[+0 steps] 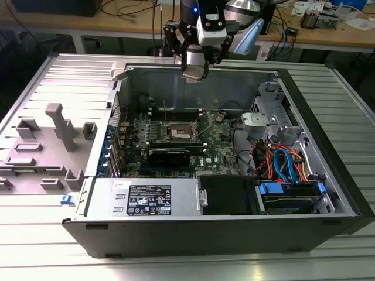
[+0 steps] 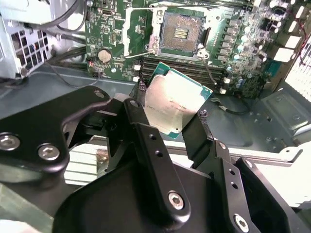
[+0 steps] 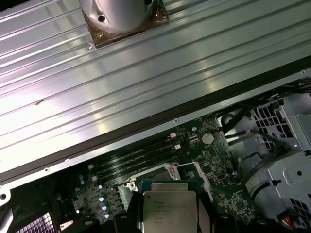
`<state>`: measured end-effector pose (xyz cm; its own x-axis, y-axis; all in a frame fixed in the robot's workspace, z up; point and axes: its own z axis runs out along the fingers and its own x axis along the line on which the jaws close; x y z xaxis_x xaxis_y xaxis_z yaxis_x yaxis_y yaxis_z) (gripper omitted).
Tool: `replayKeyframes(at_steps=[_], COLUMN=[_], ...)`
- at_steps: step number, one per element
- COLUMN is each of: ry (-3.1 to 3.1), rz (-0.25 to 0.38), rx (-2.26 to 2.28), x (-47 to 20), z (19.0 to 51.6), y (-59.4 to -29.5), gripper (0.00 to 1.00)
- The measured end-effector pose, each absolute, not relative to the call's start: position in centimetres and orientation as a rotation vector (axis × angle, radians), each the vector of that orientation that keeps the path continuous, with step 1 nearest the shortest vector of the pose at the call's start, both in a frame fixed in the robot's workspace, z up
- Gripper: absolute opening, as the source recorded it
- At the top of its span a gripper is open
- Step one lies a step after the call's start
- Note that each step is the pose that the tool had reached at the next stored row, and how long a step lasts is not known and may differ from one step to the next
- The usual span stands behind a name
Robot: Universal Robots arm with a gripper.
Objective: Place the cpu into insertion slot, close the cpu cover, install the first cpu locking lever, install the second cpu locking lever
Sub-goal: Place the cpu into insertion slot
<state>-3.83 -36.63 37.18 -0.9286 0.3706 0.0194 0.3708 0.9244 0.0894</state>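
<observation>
While the open computer case (image 1: 193,234) lies on the ribbed metal table (image 1: 340,257), the green motherboard (image 1: 222,143) is exposed inside it. The gripper (image 1: 194,71) is seen in the exterior view hanging above the case's far wall, well apart from the board. The insertion slot (image 2: 181,32) is seen uncovered in the second wrist view, its tan-gold contact field bare inside the dark frame. The cpu (image 2: 175,99) is grasped by its edges between the black fingers (image 2: 146,136), metal top toward the camera, off the board and short of the slot. The placing step is judged to be barely begun. For a clean seating, the chip would best be kept level, squared to the frame's corners, brought straight down without sliding across the contacts, and let go only once lying flat
</observation>
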Motion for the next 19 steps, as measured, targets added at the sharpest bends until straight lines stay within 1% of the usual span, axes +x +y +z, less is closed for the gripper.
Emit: replayKeyframes(at_steps=[19], ry=[-2.988], rz=[-0.142], rx=[-0.993], x=[-3.82], z=[36.52], y=[-36.75], gripper=[0.55])
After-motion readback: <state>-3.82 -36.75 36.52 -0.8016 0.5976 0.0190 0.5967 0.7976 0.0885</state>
